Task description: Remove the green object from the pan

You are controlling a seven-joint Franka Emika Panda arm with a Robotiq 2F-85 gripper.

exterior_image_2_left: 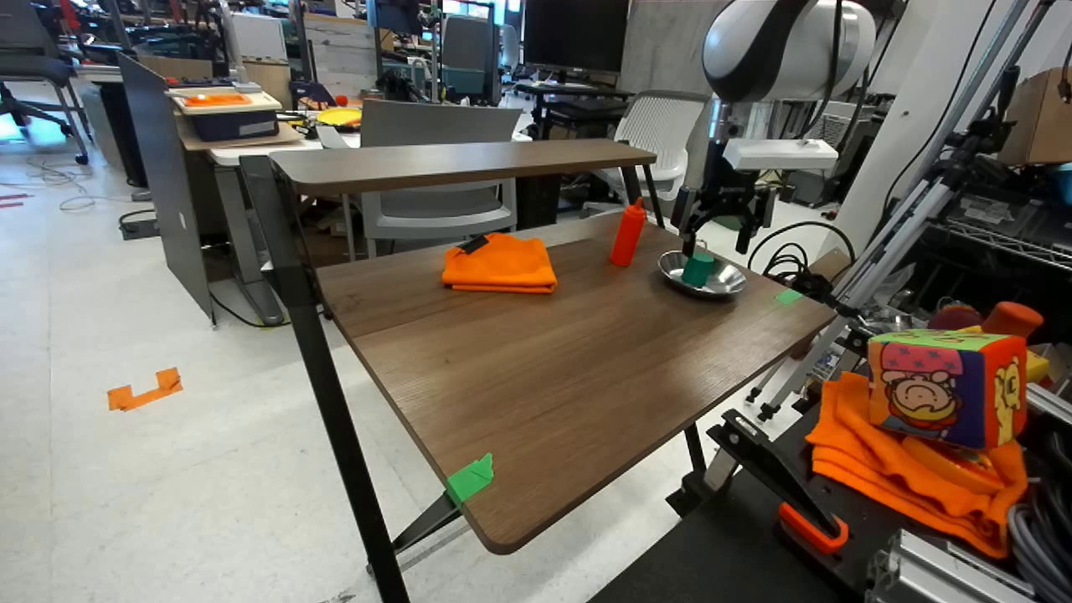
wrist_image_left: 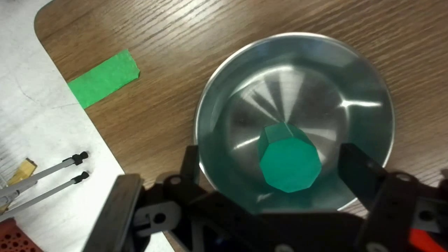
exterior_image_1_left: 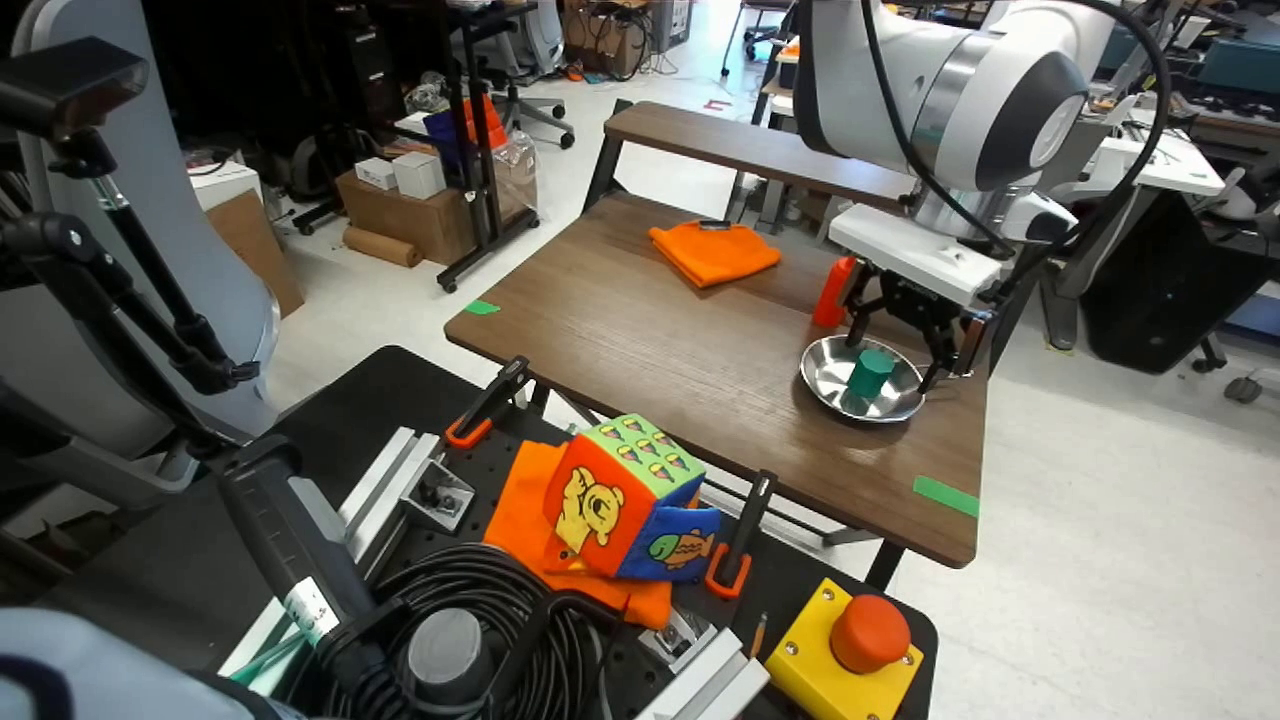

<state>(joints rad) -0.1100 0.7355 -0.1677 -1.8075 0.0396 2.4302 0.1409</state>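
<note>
The green object point(exterior_image_1_left: 870, 373) is a small faceted block standing inside the shiny silver pan point(exterior_image_1_left: 826, 372). The block point(exterior_image_2_left: 698, 270) and the pan point(exterior_image_2_left: 729, 283) also show in an exterior view near the table's far right. In the wrist view the block's flat top point(wrist_image_left: 291, 164) faces the camera, in the lower part of the pan point(wrist_image_left: 311, 84). My gripper point(wrist_image_left: 268, 151) is wide open and empty, with one finger on each side of the block and apart from it. The left finger there overlaps the pan's rim. In both exterior views the gripper point(exterior_image_1_left: 890, 363) hangs low over the pan.
A red upright cylinder point(exterior_image_1_left: 833, 292) stands close behind the pan. A folded orange cloth point(exterior_image_1_left: 712, 252) lies further along the brown table point(exterior_image_1_left: 640, 320). A green tape strip point(wrist_image_left: 105, 78) marks the table edge near the pan. A raised shelf point(exterior_image_2_left: 461, 164) runs along one table side.
</note>
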